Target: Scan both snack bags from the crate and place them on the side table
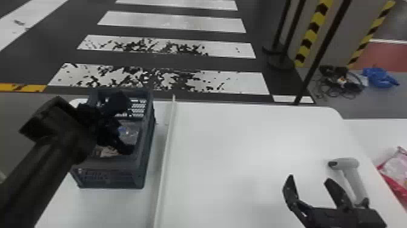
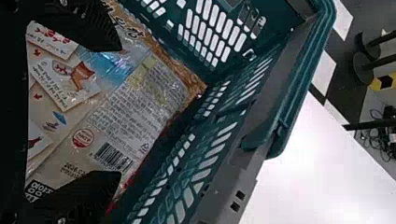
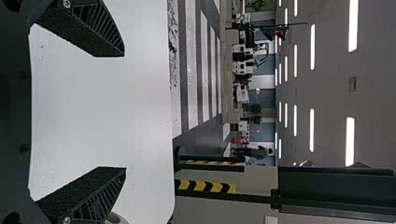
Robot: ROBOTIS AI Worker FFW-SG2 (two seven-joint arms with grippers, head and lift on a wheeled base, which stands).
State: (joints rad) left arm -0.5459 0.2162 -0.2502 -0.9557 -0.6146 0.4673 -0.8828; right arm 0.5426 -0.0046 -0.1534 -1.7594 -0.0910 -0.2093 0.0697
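The robot's left arm is dark, nearly black, with a thick, smooth forearm of rounded outline; it runs into a broad, angular wrist housing with squared edges, and the left tool beyond is black too; the right tool is matt black, with jointed, flat fingers that taper towards blunt tips. In the right wrist view the fingers have grainy faces and slanting ribs along their sides; a round, pale metal screw sits near the base of each; the dark palm bears small knobs.
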